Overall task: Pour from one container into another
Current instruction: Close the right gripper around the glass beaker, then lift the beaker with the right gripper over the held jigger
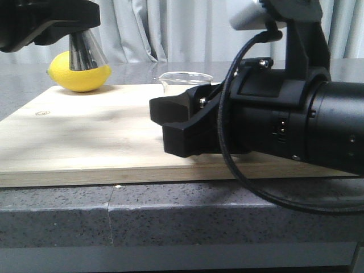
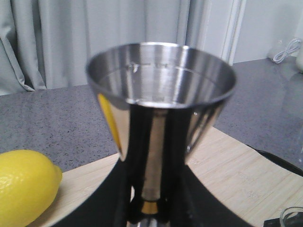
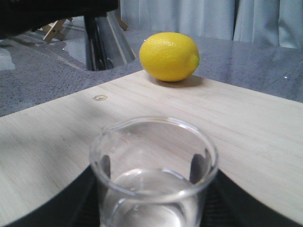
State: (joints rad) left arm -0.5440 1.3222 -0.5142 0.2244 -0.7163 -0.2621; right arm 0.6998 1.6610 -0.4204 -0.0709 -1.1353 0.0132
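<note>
The glass beaker [image 3: 154,175] sits between the right gripper [image 1: 170,128] fingers, low over the wooden board [image 1: 85,142] near its middle, and from the front only its rim [image 1: 186,76] peeks over the black arm; the rest is hidden behind the gripper body. Up close, dark pads [image 3: 201,168] press the glass on both sides, so that gripper is pinching the beaker, which stands upright, spout toward the left, its lower part cut off at the picture edge; whether there is liquid in it is hard to make out. Over at the far left, the steel jigger [image 1: 86,51] hangs in the air above the board, clamped by the left gripper [image 2: 150,208], whose black fingers run up both sides of the gold waist; only the jigger's lower cone shows from the front, the top lost behind the arm. Its open cup [image 2: 161,71] faces up and looks level. Behind it a lemon [image 1: 81,71] rests on the board's far left corner, partly covered by the jigger. The two vessels are well apart, with a wide bare stretch of board between them. The board's near edge lies just back from the grey speckled countertop [image 1: 170,210] lip. Pale curtains [image 1: 170,28] close off the back of the room.
</note>
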